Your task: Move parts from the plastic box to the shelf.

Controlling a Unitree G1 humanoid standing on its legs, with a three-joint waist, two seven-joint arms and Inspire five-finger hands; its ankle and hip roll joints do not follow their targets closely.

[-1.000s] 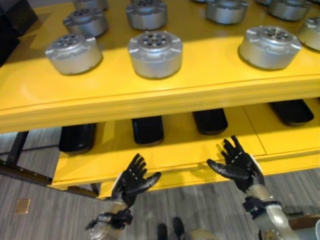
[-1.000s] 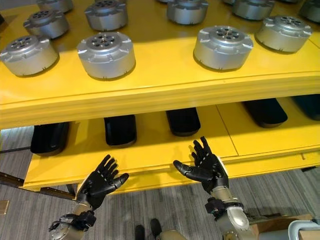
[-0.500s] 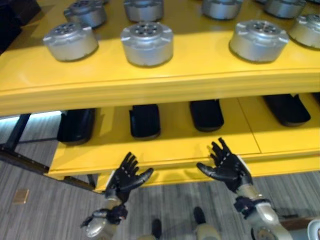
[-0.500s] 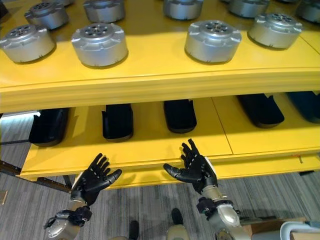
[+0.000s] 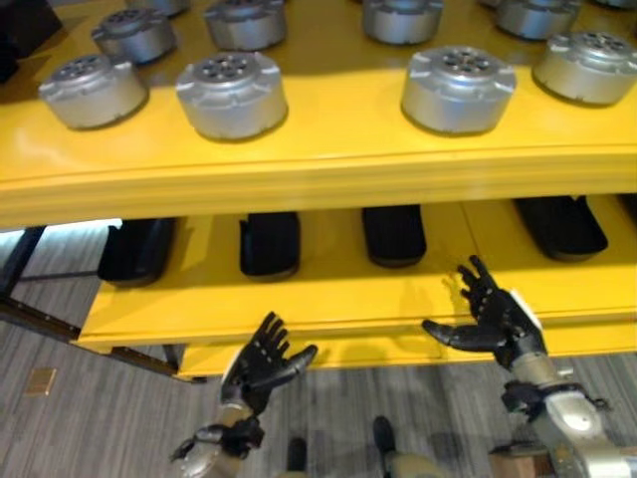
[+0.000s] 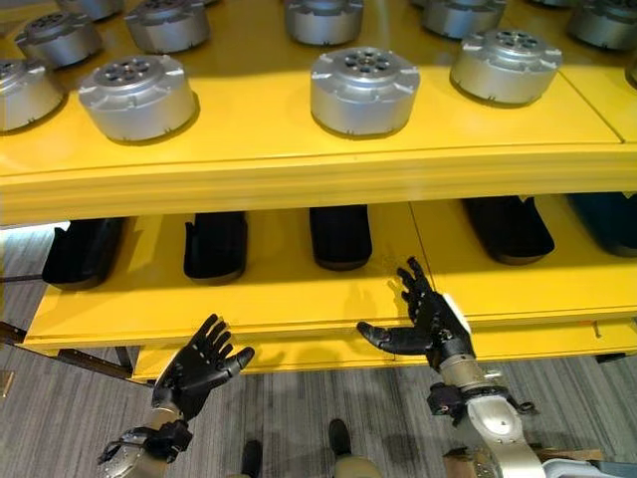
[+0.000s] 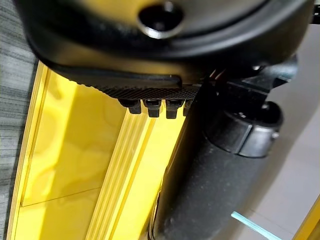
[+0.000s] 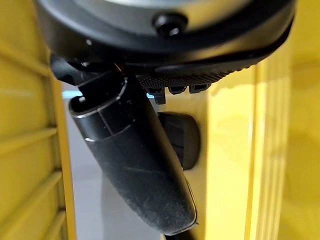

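Before yellow shelf [image 6: 299, 169]: both hands empty, fingers spread.

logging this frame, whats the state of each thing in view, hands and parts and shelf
left hand: open, fingers spread, holding nothing, low before the shelf's front edge
right hand: open, palm facing inward, holding nothing, by the lower shelf's edge
silver round parts: upright in rows on the top shelf
black parts: lying in a row on the lower shelf
yellow shelf: both levels loaded

Glossy yellow shelf [image 5: 328, 169], matt silvery metal parts [image 5: 232, 94]
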